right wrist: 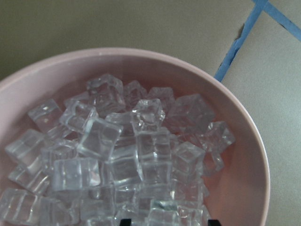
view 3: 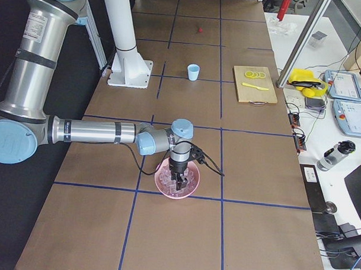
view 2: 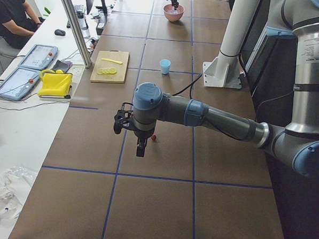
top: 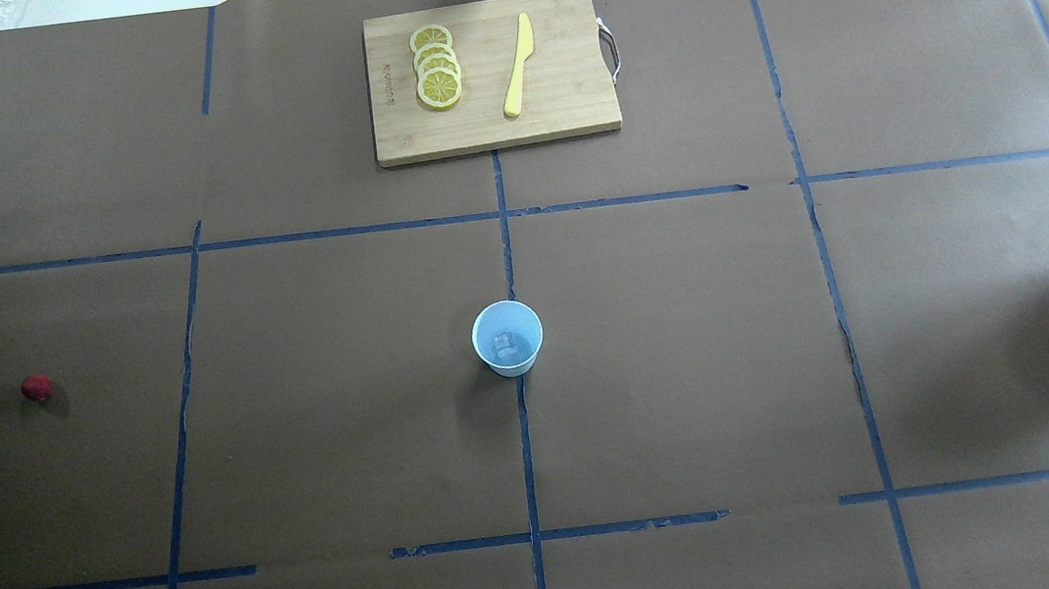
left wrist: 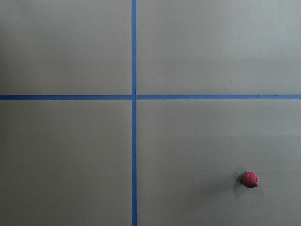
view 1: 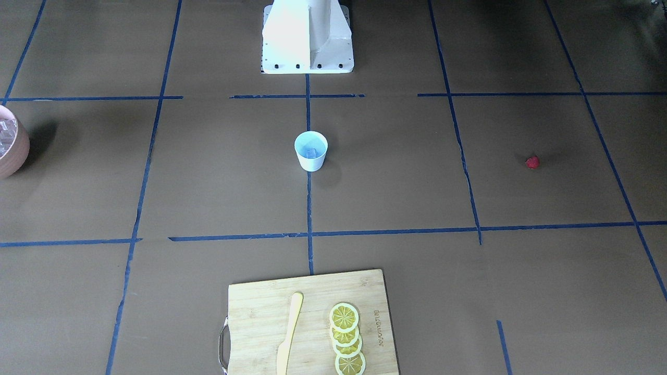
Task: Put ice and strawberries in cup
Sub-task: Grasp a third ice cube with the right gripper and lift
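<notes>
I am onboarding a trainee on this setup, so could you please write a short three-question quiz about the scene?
1. True or false: the strawberry lies inside the cup.
2. What lies on the cutting board beside the lemon slices? A fork, B yellow knife, C spoon.
3. Fill in: the pink bowl holds ___.
Key: 1 false; 2 B; 3 ice cubes.

Brown paper is covering the surface [top: 691,364]; blue tape lines [top: 526,452] are dividing it into a grid; a second, white surface [view 2: 19,133] is running alongside, carrying two tablets [view 2: 38,56] and a yellow cloth [view 2: 55,84]; a person in black [view 2: 12,13] is sitting beside it.
</notes>
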Robot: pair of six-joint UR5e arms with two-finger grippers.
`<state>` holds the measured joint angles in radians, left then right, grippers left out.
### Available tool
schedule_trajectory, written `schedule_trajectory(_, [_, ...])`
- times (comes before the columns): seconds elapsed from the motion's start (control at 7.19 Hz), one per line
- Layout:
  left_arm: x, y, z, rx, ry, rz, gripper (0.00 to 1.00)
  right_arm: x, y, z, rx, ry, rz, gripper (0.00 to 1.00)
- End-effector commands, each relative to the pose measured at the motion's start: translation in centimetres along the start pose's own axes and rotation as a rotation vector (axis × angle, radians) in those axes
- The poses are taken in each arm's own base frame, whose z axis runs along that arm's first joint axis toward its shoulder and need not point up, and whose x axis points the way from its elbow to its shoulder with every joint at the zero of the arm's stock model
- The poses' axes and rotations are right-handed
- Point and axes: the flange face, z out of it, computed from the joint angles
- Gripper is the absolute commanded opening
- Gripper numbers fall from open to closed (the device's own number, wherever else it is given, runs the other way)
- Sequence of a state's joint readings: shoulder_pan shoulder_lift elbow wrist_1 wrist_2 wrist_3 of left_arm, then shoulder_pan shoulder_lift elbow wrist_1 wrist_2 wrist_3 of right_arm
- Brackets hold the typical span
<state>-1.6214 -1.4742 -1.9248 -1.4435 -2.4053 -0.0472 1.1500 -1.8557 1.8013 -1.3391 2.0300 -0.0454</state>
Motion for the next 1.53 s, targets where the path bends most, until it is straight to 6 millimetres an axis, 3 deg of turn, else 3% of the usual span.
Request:
schedule_trajectory(0.0, [0.01, 0.00, -0.01, 0.000, 0.000, 0.001, 1.00, 0.01, -0.32, 0.04, 0.001, 0.002, -0.001, 0.61])
schedule_trajectory(0.7, [0.18, 0.00, -0.16, 0.003, 0.000, 0.005, 1.00, 0.14, -0.27, 0.33, -0.004, 0.000, 0.002, 0.56])
schedule_trajectory(0.83, [0.23, 0.00, -0.21, 0.004, 0.000, 0.006, 1.00, 0.12, -0.27, 0.33, -0.004, -0.001, 0.002, 0.47])
schedule_trajectory(0.97, [0.23, 0.00, -0.21, 0.004, 0.000, 0.006, 1.00, 0.07, -0.26, 0.23, -0.001, -0.001, 0.000, 0.19])
schedule_trajectory(1.11, [0.23, 0.00, -0.21, 0.004, 0.000, 0.006, 1.00, -0.07, -0.34, 0.07, 0.005, -0.007, -0.002, 0.00])
schedule_trajectory(1.39, [0.31, 0.13, -0.28, 0.005, 0.000, 0.007, 1.00, -0.36, -0.44, -0.58, 0.015, -0.011, -0.004, 0.00])
